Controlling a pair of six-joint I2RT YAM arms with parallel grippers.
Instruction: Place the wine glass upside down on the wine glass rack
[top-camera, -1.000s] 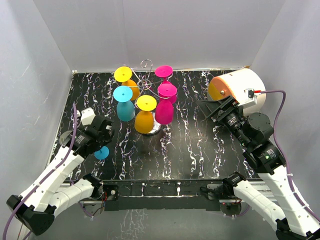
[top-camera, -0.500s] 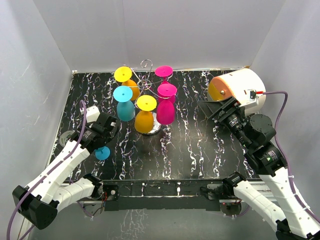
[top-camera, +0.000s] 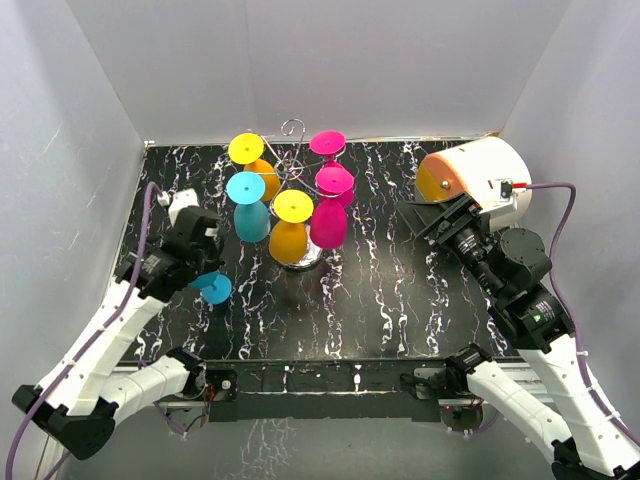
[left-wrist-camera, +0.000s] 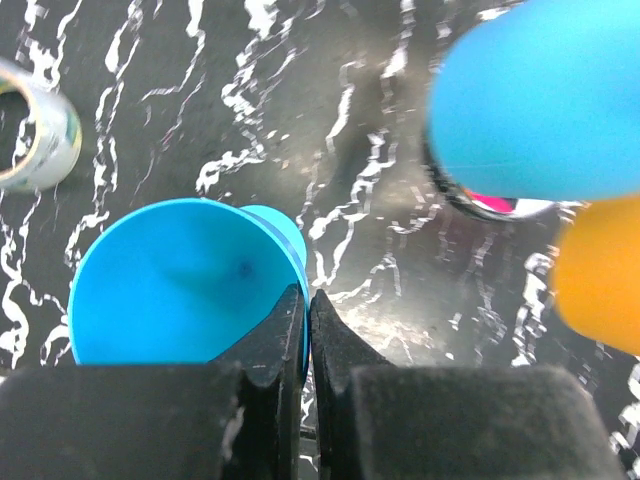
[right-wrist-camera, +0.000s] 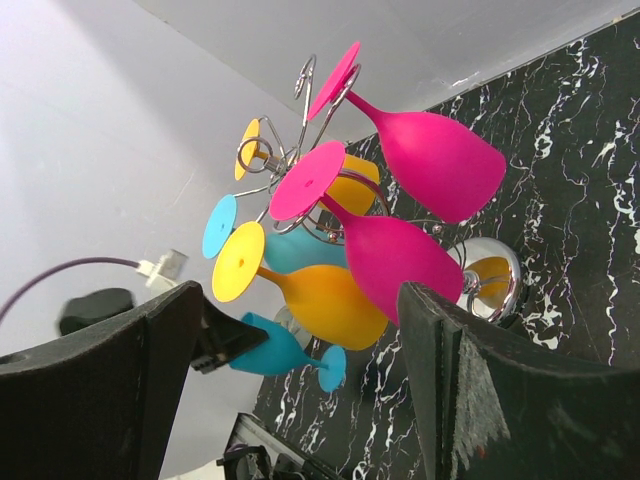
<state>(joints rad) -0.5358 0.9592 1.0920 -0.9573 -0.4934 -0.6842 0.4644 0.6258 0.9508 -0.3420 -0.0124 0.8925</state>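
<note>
The wine glass rack (top-camera: 293, 128) is a silver wire stand with a chrome base (top-camera: 308, 259) at the back centre. Several yellow, blue and magenta glasses hang on it upside down. It also shows in the right wrist view (right-wrist-camera: 309, 78). My left gripper (top-camera: 198, 262) is shut on the rim of a blue wine glass (top-camera: 214, 288), held tilted just left of the rack, foot pointing right. In the left wrist view the jaws (left-wrist-camera: 306, 318) pinch the bowl's rim (left-wrist-camera: 180, 280). The glass shows in the right wrist view (right-wrist-camera: 272, 350). My right gripper (top-camera: 418, 215) is open and empty, right of the rack.
A white-and-orange cylinder (top-camera: 472, 180) lies at the back right, just behind my right gripper. A small roll of clear tape lies on the black marbled table (top-camera: 380, 290) to the left of the held glass. White walls close in the back and sides.
My left gripper has carried the blue glass up and to the right, closer to the rack. The right arm has hardly moved.
</note>
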